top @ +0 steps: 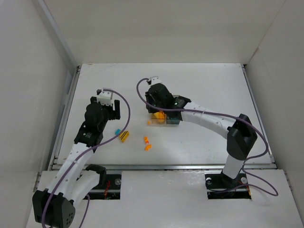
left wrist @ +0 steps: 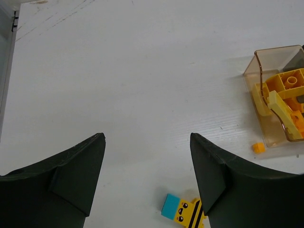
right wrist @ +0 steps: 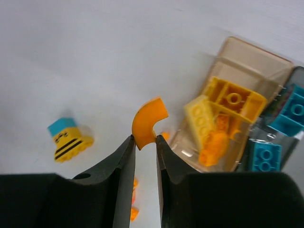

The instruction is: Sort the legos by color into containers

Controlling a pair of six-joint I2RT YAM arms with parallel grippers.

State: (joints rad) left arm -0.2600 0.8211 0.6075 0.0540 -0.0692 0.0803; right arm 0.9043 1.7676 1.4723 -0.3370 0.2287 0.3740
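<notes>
Your left gripper (left wrist: pixel 147 142) hangs released over bare table, gripping nothing, with the teal brick (left wrist: pixel 169 205) and the black-striped yellow brick (left wrist: pixel 190 214) touching each other near its right finger. Your right gripper (right wrist: pixel 145 138) is clenched on a curved orange lego (right wrist: pixel 148 121) just beside the amber bin (right wrist: pixel 237 61), which holds yellow and orange pieces. I judge this the carry step: move it over that bin's opening, not the grey bin (right wrist: pixel 294 76) holding teal ones, then release. No brand, label or writing is readable.
</notes>
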